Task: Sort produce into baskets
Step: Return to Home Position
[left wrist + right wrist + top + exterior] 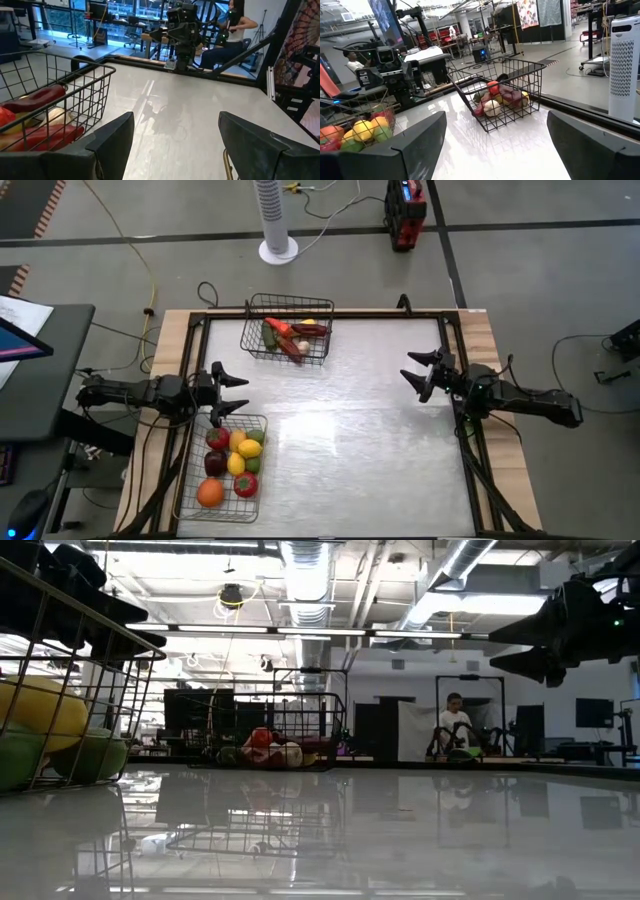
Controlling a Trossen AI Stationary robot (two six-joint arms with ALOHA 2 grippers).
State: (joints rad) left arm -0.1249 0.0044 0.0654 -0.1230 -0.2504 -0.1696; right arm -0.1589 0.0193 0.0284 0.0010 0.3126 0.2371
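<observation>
In the high view, the left tool [243, 393] sits at the middle left of the frame, spread wide and empty, at the upper edge of the lower-left basket [185, 480], which holds round fruit [232, 463] (red, yellow, green and orange pieces). The right tool [407, 366], at the middle right, is also wide and holds nothing. The second basket [250, 330], upper centre-left on the worktop [360, 430], holds reddish vegetables [290, 338].
</observation>
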